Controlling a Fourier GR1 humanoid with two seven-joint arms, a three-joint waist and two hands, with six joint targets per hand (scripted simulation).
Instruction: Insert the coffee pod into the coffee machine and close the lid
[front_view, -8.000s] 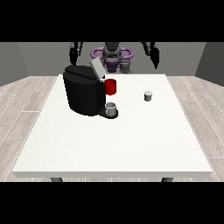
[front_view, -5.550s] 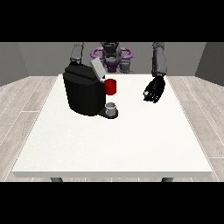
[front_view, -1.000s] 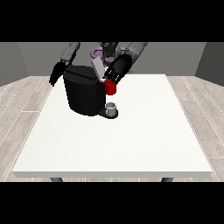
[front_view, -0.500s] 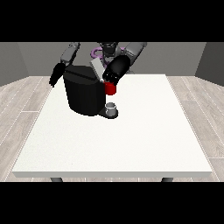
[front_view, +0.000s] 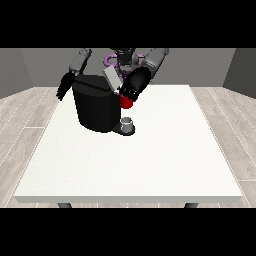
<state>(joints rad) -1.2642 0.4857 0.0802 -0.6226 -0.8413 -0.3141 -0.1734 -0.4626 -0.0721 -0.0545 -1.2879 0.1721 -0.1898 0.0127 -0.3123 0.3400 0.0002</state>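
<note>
A: What could go wrong here?

B: The hand at the view's right (front_view: 131, 90) hides its fingers; I cannot tell if they grip anything. The coffee pod is not visible. The lid (front_view: 112, 79) stands tilted up, so it may close on a crooked pod.

A: Count?

B: One coffee machine (front_view: 97, 102), one lid, one grey cup (front_view: 127, 122) on the machine's base, two hands; the other hand (front_view: 64, 86) hangs beside the machine.
</note>
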